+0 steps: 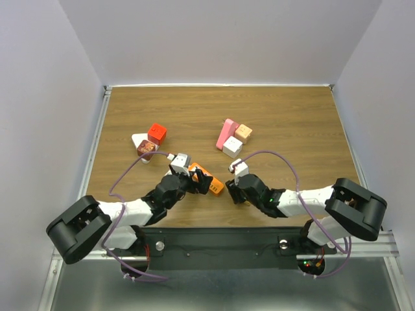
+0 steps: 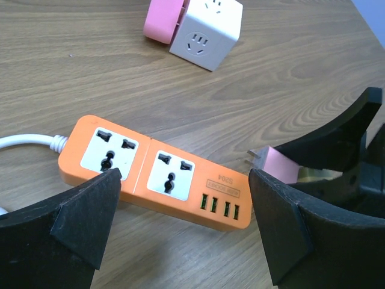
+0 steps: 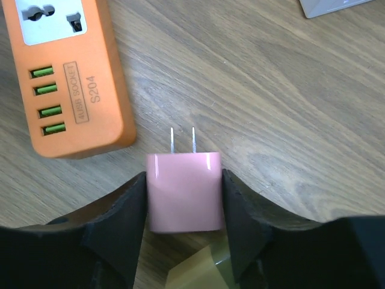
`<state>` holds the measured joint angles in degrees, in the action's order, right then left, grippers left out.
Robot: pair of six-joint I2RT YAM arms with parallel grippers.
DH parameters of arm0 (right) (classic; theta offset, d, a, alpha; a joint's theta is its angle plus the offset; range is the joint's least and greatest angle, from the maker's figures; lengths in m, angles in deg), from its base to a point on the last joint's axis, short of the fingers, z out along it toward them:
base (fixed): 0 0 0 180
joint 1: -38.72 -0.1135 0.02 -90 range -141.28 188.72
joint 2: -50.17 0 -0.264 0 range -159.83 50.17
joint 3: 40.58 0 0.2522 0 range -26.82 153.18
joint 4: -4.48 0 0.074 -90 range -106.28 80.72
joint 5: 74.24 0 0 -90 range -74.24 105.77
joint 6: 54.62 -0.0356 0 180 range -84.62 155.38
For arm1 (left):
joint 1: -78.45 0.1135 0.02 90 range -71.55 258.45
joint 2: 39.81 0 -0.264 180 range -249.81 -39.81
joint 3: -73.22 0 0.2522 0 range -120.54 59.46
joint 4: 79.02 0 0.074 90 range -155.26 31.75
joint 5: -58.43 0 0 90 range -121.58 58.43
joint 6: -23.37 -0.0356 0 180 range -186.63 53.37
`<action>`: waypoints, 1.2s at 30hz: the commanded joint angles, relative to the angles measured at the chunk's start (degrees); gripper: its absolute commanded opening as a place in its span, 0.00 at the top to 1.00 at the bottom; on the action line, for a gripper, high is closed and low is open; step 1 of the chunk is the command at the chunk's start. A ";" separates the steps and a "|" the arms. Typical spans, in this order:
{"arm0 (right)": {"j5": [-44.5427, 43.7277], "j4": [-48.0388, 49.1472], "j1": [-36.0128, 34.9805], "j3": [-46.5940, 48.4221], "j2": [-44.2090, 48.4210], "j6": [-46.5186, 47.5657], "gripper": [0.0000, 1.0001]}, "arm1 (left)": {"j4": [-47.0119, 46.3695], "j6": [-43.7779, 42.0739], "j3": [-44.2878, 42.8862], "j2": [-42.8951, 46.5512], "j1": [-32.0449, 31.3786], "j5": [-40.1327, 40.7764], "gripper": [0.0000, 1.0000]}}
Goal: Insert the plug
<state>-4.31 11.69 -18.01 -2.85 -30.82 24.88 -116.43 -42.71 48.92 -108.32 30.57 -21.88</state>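
An orange power strip (image 2: 156, 173) with two white sockets and several green USB ports lies flat on the wooden table; it also shows in the top view (image 1: 209, 179) and the right wrist view (image 3: 66, 72). My right gripper (image 3: 183, 198) is shut on a pink plug (image 3: 184, 191), its two metal prongs pointing forward, just right of the strip's USB end. The plug shows in the left wrist view (image 2: 278, 164) too. My left gripper (image 2: 183, 232) is open, its fingers either side of the strip's near edge, not touching it.
A white cube adapter (image 2: 207, 33) with a pink block (image 2: 163, 18) beside it lies farther back. In the top view a red cube (image 1: 157, 133), a white triangular piece (image 1: 142, 144) and a tan cube (image 1: 244, 133) sit beyond. Purple cables loop by both arms.
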 commanded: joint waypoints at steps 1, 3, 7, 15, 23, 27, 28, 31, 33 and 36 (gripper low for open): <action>1.35 0.21 -0.40 1.17 0.31 -0.05 0.55 | -2.52 -1.07 -1.23 2.59 -0.02 -2.22 0.02; 2.66 0.21 -0.40 1.52 0.05 1.09 0.63 | -2.35 -0.55 -0.53 4.08 -0.02 -4.32 0.02; 7.67 2.66 -0.40 1.79 0.39 7.23 0.82 | -2.44 0.42 0.96 7.16 -1.51 -7.14 0.03; 13.22 5.31 -5.40 1.87 2.42 16.56 0.88 | -1.56 2.36 4.21 11.11 -2.92 -7.67 0.04; 8.21 2.50 -9.36 3.37 3.73 18.14 0.89 | 1.08 4.29 7.03 16.47 -2.92 -5.82 0.04; 8.82 2.93 -10.59 2.49 5.58 19.20 0.88 | 0.99 4.90 7.73 17.01 -3.01 -6.44 0.04; 8.83 3.63 -10.77 2.23 6.02 19.55 0.88 | 0.91 5.43 8.26 16.92 -3.19 -6.44 0.04; 10.57 4.86 -11.65 1.35 7.07 21.22 0.88 | -0.14 6.66 9.48 16.57 -3.19 -6.35 0.04; 11.20 5.22 -12.44 1.43 6.99 22.71 0.87 | -0.85 7.19 10.02 16.66 -3.27 -7.05 0.04; 12.34 5.66 -13.23 1.87 6.37 24.56 0.87 | -1.82 7.63 10.28 16.48 -3.62 -8.37 0.04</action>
<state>6.20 13.44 -30.01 -1.65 -24.81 45.82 -114.33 -36.28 56.11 -92.08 27.71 -28.61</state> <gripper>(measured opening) 0.515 0.963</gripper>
